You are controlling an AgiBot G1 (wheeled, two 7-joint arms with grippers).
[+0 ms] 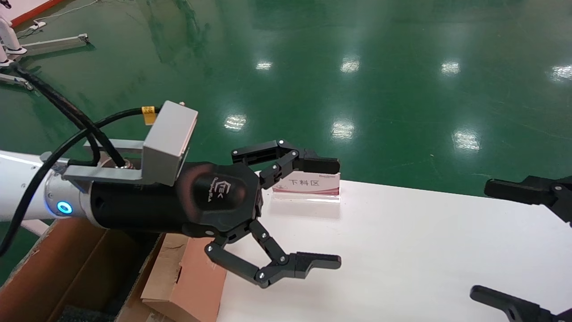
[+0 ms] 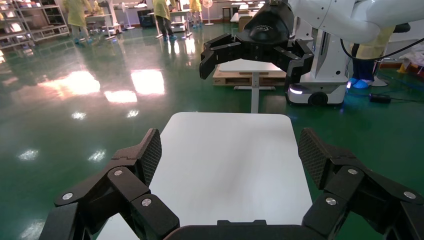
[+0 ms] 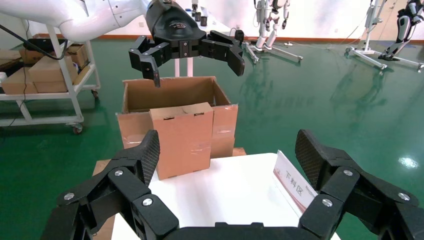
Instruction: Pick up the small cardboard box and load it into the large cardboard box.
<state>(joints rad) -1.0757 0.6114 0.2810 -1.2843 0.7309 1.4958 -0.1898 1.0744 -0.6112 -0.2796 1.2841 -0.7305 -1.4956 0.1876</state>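
From the head camera, the left gripper (image 1: 308, 214) hangs above the far-left part of the white table (image 1: 402, 250), jaws spread wide, nothing between them. Right gripper (image 1: 518, 243) sits at the right edge of view over the table, also spread and empty. The large cardboard box (image 1: 67, 264) stands off the table's left end, dark foam visible at its bottom, the small cardboard box standing against it on the table. A sign stand (image 1: 308, 185) with Chinese text sits on the far table edge. The small cardboard box is visible in this view; it is not inside. Left wrist camera: own fingers (image 2: 145, 155) wide apart, only bare table (image 2: 230, 165) beneath, right gripper (image 2: 255, 47) facing it from the far end, empty. The small cardboard box is on the table to pick. Right wrist camera: own fingers (image 3: 145, 152) open over the table (image 3: 225, 195), sign stand (image 3: 295, 182) beside them; left gripper (image 3: 187, 50) hovers open over the table. A carton face with a slot cut-out and taped seam (image 3: 182, 137) fronts the large cardboard box; it is the small cardboard box. Judgement: the small cardboard box is still on the table and both grippers hold nothing, with the left one over the table, so the load is not done; picking up the small box and putting it in the large one is still left.
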